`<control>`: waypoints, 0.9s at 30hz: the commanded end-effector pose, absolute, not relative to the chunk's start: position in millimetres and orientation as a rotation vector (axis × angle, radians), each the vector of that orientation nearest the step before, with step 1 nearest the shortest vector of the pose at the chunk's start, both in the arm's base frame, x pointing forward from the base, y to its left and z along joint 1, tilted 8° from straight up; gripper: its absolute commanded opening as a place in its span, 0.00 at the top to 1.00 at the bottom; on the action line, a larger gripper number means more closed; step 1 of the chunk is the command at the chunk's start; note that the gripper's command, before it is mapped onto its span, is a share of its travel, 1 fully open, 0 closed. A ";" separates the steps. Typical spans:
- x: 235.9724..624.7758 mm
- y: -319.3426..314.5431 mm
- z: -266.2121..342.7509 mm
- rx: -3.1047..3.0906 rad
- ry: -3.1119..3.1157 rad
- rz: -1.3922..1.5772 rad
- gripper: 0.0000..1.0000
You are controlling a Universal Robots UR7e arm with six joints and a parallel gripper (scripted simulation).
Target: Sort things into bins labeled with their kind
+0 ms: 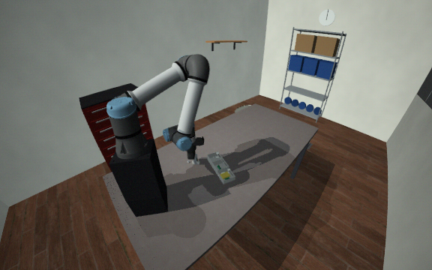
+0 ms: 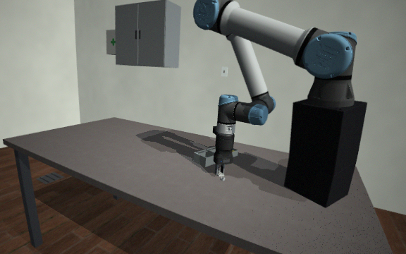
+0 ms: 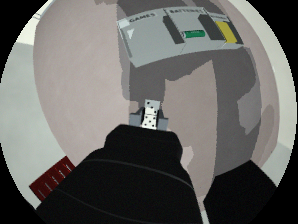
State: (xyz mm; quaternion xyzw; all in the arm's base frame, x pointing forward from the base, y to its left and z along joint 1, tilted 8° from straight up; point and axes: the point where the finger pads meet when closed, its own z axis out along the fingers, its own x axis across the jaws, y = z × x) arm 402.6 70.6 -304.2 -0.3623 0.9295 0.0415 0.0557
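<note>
White domino [image 1: 193,162] [image 2: 222,175] [image 3: 150,120], black-pipped, sits outside the bins, between the gripper's [image 1: 193,160] [image 2: 220,173] [image 3: 149,118] fingers. Green battery [image 1: 219,167] [image 3: 194,34] lies lengthwise in the middle BATTERIES bin [image 1: 214,171] [image 3: 202,46]. Yellow item [image 1: 225,175] [image 3: 229,32] occupies the right bin [image 1: 229,181] [image 3: 225,46], label illegible; GAMES bin [image 1: 211,162] [image 3: 145,42] stands left in wrist view.

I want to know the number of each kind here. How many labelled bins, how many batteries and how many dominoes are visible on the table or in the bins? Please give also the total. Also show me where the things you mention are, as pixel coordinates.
Labelled bins [image 1: 216,173] [image 2: 208,161] [image 3: 155,58]: 3
Batteries [image 1: 219,167] [image 3: 194,34]: 1
Dominoes [image 3: 149,120]: 1
Total: 5
</note>
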 end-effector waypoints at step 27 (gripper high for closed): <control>398.5 63.4 -244.4 -1.099 2.820 0.125 0.51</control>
